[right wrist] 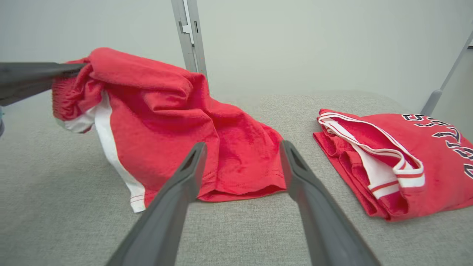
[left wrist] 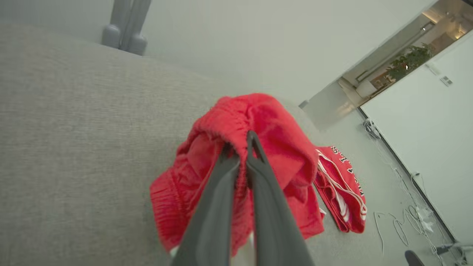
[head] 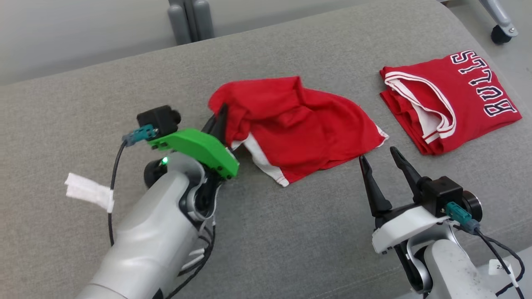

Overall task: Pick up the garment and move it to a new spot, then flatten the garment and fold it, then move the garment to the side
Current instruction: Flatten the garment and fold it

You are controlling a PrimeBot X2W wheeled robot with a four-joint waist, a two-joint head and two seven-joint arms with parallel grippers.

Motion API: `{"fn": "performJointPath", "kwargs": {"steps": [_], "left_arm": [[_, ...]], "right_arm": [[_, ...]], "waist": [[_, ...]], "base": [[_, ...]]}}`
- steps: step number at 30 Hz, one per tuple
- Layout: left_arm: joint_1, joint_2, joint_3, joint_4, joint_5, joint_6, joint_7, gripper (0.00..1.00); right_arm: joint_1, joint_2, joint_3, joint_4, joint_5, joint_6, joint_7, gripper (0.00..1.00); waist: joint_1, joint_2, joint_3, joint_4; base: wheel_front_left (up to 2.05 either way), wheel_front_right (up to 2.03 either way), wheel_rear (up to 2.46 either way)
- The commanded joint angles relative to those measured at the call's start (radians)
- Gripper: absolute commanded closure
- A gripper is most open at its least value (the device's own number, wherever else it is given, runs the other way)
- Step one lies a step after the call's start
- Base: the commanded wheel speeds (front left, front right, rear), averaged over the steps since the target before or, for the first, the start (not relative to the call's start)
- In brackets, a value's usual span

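Red garment [head: 299, 128], crumpled and showing a white side stripe, is lying on the grey fabric surface [head: 291, 232], its left end bunching upward. Left pincer [head: 222, 115] is clamping that bunched end. Right pincer [head: 378, 153] is hovering with jaws apart, just beside the near hem.

Looks like you're running this in a robotics lab or test room inside an office building, not anyone's home. You're working over a big grey fabric-covered bench [head: 291, 232], and a caster wheel [head: 501, 34] on a metal stand is poking in at 2 o'clock in the head view. In the left wrist view, loose cables [left wrist: 406, 221] are trailing over the bare floor at 4 o'clock beside a white partition panel [left wrist: 425, 147]. A potted plant [left wrist: 408, 62] is sitting at 2 o'clock in the lit space beyond.
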Motion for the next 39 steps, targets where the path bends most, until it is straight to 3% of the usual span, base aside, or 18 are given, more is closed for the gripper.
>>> {"fn": "performJointPath", "kwargs": {"steps": [1,2,7,13,18,22,28,35,39], "left_arm": [[0.018,0.004,0.011,0.04,-0.016,0.004,-0.003,0.51],[0.027,0.004,0.018,0.068,-0.026,0.001,-0.002,0.0],[0.048,0.015,0.067,0.167,-0.059,-0.031,-0.041,0.0],[0.056,0.046,0.125,0.16,-0.016,-0.116,-0.081,0.0],[0.134,0.112,0.298,-0.014,0.201,-0.12,-0.081,0.0],[0.264,0.126,0.428,-0.191,0.396,-0.105,-0.082,0.0],[0.442,0.118,0.525,-0.374,0.613,-0.108,-0.082,0.0],[0.579,0.088,0.611,-0.452,0.721,-0.12,-0.082,0.0],[0.621,0.063,0.637,-0.471,0.75,-0.133,-0.082,0.0]], "right_arm": [[-0.018,0.003,0.001,-0.003,-0.005,-0.002,-0.004,0.0],[-0.018,0.001,0.0,-0.003,-0.006,-0.002,-0.003,0.0],[-0.019,-0.004,0.002,-0.007,-0.011,-0.002,0.003,0.0],[-0.012,-0.012,0.008,-0.007,-0.008,-0.002,0.009,0.0],[0.009,-0.014,-0.006,-0.019,-0.014,-0.002,0.02,0.0],[0.023,-0.015,-0.012,-0.027,-0.017,-0.002,0.028,0.0],[0.035,-0.016,-0.017,-0.032,-0.014,-0.002,0.036,0.0],[0.049,-0.02,-0.013,-0.009,0.001,-0.002,0.059,0.0],[0.062,-0.013,-0.034,0.031,0.018,-0.002,0.136,0.0]], "waist": [[0.0,0.0,0.017,0.032],[0.0,0.0,0.02,0.041],[0.0,0.0,0.02,0.098],[0.0,0.0,-0.001,0.148],[0.0,0.0,-0.022,0.178],[0.0,0.0,-0.038,0.191],[0.0,0.0,-0.057,0.211],[0.0,0.0,-0.073,0.228],[0.0,0.0,-0.071,0.244]], "base": [[0.0,0.0,0.0],[0.0,0.0,0.0],[0.0,0.0,0.0],[0.0,0.0,0.0],[0.0,0.0,0.0],[0.0,0.0,0.0],[0.0,0.0,0.0],[0.0,0.0,0.0],[0.0,0.0,0.0]]}}
